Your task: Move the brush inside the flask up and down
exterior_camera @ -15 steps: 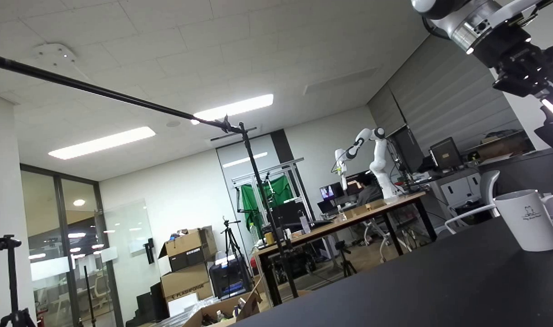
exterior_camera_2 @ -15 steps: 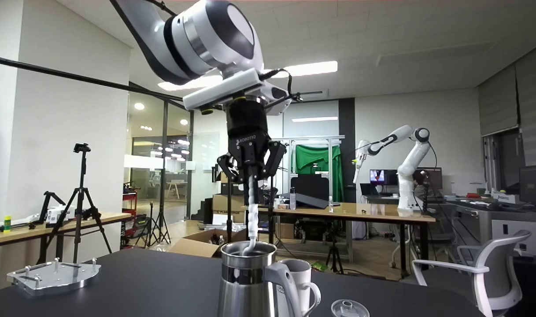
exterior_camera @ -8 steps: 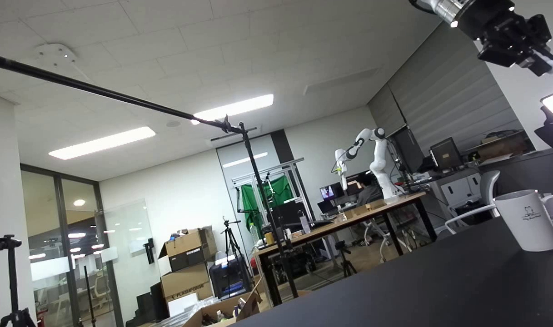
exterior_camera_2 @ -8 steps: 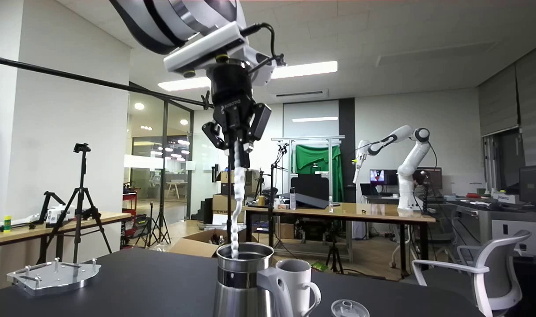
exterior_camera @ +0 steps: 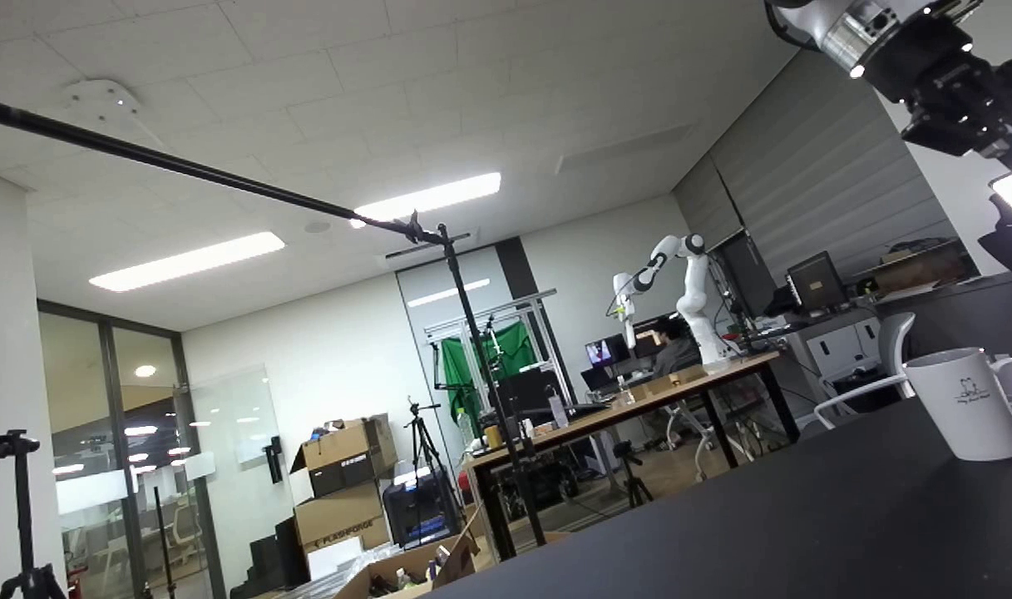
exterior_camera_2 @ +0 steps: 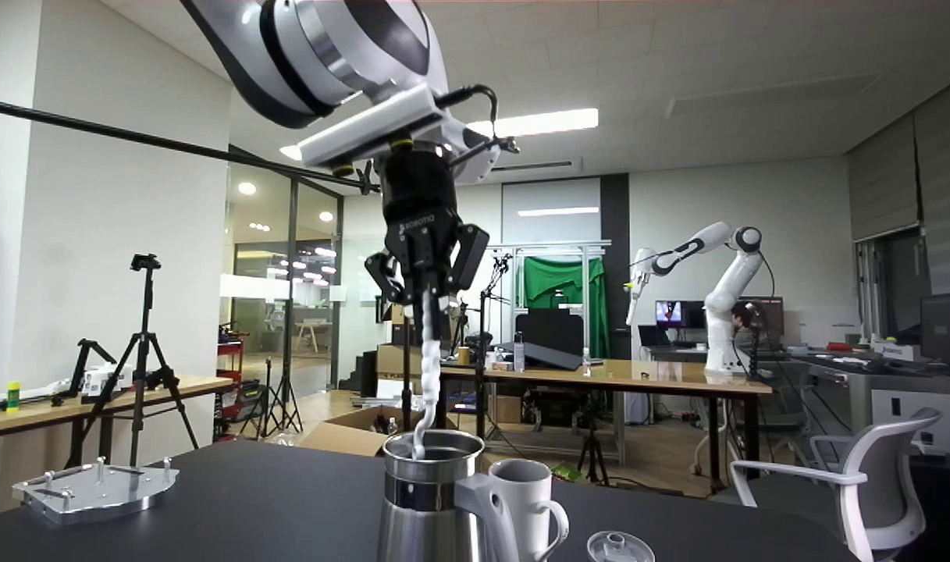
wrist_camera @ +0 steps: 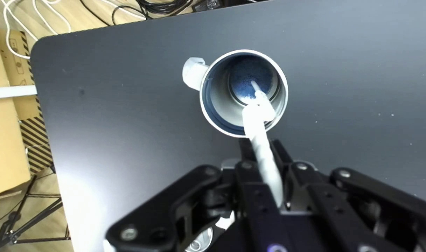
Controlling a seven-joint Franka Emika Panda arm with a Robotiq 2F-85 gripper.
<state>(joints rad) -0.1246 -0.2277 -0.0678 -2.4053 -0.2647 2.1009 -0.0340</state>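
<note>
Farthest left on the dark table (exterior_camera_2: pixel 233 499), in an exterior view, lies a silvery plate (exterior_camera_2: pixel 96 492) set with short posts. Nearer the middle, the gripper (exterior_camera_2: pixel 430 320) points downward, its fingers clenched on the white, ridged brush (exterior_camera_2: pixel 430 375). Below it stands the steel flask (exterior_camera_2: pixel 428 535), upright, its handle turned rightward; the brush bends just above the rim and enters the mouth left of centre. In the wrist view its thin tip shows inside the flask; whether it touches the bottom I cannot tell. Behind the flask's handle stands a pale mug (exterior_camera_2: pixel 523 506), partly hidden, and right of that lies a round lid-like piece (exterior_camera_2: pixel 619 549).
</note>
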